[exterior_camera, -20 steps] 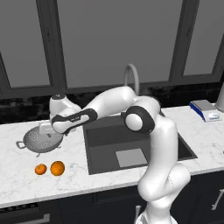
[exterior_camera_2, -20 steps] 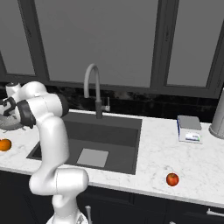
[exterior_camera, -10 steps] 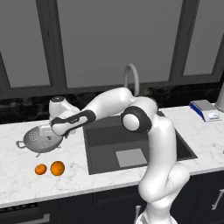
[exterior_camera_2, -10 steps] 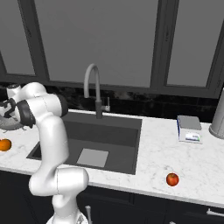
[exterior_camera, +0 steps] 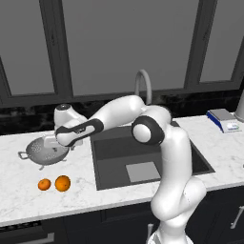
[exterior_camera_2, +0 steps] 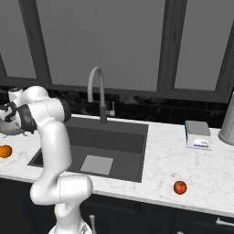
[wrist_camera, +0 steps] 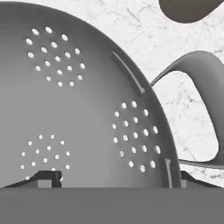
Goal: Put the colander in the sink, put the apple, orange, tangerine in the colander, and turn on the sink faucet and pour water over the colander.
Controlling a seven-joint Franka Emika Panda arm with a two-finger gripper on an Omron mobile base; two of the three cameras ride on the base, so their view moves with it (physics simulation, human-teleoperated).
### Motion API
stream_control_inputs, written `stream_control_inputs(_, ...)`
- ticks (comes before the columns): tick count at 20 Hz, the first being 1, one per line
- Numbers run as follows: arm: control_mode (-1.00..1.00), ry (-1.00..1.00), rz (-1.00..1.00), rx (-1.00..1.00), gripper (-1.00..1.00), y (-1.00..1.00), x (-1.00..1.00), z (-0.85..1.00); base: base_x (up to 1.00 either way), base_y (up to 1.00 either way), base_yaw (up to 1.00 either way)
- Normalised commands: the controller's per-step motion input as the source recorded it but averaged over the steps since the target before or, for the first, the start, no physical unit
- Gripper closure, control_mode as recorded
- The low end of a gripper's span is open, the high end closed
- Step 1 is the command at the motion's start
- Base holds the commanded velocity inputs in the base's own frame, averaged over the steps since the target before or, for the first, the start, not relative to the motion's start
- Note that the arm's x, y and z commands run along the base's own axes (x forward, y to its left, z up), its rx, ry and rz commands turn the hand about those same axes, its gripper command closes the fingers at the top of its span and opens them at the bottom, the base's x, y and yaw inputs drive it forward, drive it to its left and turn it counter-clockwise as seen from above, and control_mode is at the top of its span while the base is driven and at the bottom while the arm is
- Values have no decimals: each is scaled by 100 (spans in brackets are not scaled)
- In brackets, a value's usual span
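Observation:
The silver colander (exterior_camera: 42,151) stands on the marble counter left of the sink (exterior_camera: 119,147). My gripper (exterior_camera: 52,141) hangs over its right rim. In the hand view the holed bowl (wrist_camera: 78,109) is close up. My gripper (wrist_camera: 118,181) is open and straddles the rim, with one fingertip (wrist_camera: 43,178) inside the bowl and the other outside beside the loop handle (wrist_camera: 210,87). The orange (exterior_camera: 62,183) and the smaller tangerine (exterior_camera: 44,184) lie in front of the colander. The red apple (exterior_camera_2: 180,187) rests on the counter right of the sink (exterior_camera_2: 114,137). The faucet (exterior_camera_2: 97,91) rises behind the basin.
A small scale (exterior_camera: 223,119) sits at the far right of the counter, and a metal vessel (exterior_camera_2: 227,121) stands beyond it. Dark windows and a black backsplash run behind the counter. My arm arches across the sink's left side.
My hand has eased slightly lower onto the colander's rim. The fruit has stayed where it was, but the colander has shifted slightly.

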Motion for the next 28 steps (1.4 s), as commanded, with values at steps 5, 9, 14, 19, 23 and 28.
stream_control_inputs(5,-100,0,0,0,100,0,0,0,0,0,0)
stream_control_inputs(9,-100,0,0,0,100,0,0,0,0,0,0)
stream_control_inputs(14,-100,0,0,0,100,0,0,0,0,0,0)
stream_control_inputs(19,-100,0,-1,4,100,-14,0,5,0,0,0)
stream_control_inputs(23,-100,0,-6,6,100,-28,0,30,0,0,0)
stream_control_inputs(28,-100,0,-9,6,100,-32,0,40,0,0,0)
